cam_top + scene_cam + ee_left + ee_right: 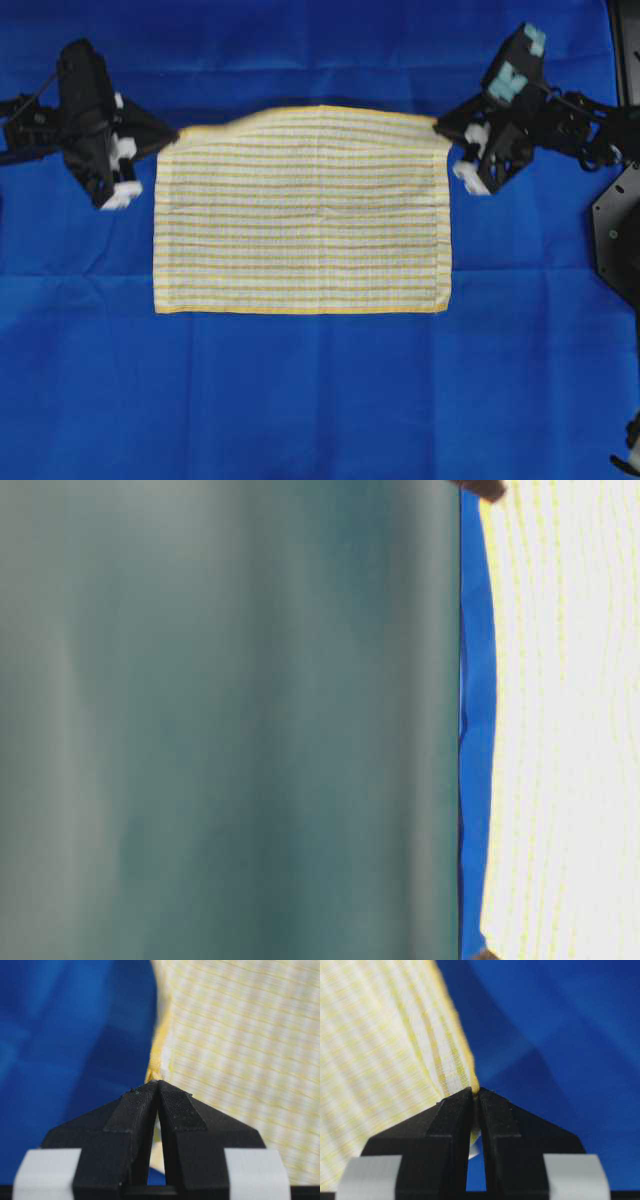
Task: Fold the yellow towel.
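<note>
The yellow towel (300,215), cream with fine yellow stripes and a yellow hem, lies spread on the blue cloth, its far edge lifted and bowed upward. My left gripper (174,135) is shut on the towel's far left corner. In the left wrist view the fingertips (176,1105) pinch the yellow hem of the towel (240,1050). My right gripper (440,127) is shut on the far right corner. In the right wrist view the towel (375,1045) hangs to the left of the closed gripper (476,1092). The near edge rests flat.
A large plain blue cloth (320,400) covers the whole table. A black arm base (618,230) stands at the right edge. The table-level view is mostly filled by a blurred dark green surface (230,720), with the towel (560,720) at its right.
</note>
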Tool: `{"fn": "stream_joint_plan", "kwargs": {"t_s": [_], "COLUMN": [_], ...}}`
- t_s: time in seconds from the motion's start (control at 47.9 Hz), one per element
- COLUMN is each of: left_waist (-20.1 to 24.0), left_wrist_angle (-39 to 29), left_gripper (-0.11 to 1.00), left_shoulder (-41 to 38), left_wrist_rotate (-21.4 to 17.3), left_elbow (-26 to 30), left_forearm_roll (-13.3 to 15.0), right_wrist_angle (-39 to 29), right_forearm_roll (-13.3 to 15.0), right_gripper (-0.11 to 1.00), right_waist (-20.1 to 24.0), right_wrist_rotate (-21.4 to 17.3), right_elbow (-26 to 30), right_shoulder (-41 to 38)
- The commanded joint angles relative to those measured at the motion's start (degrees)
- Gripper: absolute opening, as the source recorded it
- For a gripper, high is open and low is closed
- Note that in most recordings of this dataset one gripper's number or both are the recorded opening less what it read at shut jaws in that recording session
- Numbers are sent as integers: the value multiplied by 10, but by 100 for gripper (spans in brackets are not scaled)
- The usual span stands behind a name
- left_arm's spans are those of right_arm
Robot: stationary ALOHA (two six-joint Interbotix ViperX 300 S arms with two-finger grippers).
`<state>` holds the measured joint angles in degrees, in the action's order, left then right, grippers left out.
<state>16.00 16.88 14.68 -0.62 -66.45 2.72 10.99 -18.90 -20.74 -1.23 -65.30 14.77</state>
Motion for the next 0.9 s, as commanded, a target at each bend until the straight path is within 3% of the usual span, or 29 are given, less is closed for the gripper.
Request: {"fn": "stream_joint_plan", "kwargs": {"t_s": [0.0, 0.313, 0.521, 0.688, 0.876], "left_waist": [-33, -158, -236, -269, -280], "left_wrist_angle": [2, 2, 2, 2, 2], "left_gripper": [2, 2, 2, 2, 2], "left_shoulder": [17, 44, 44, 40, 36], "left_wrist_rotate": [16, 111, 156, 175, 175], "left_elbow": [-5, -33, -31, -28, -27], "left_forearm_roll": [2, 2, 2, 2, 2], "right_wrist_angle": [1, 1, 3, 4, 4], "right_forearm_roll": [-18, -97, -137, -163, -171], "right_gripper": [4, 4, 4, 4, 4], "right_waist": [31, 178, 253, 297, 319], "right_wrist_rotate": [1, 1, 1, 1, 1], "right_elbow": [-6, -29, -29, -29, -25], "right_shoulder": [22, 47, 47, 44, 37]}}
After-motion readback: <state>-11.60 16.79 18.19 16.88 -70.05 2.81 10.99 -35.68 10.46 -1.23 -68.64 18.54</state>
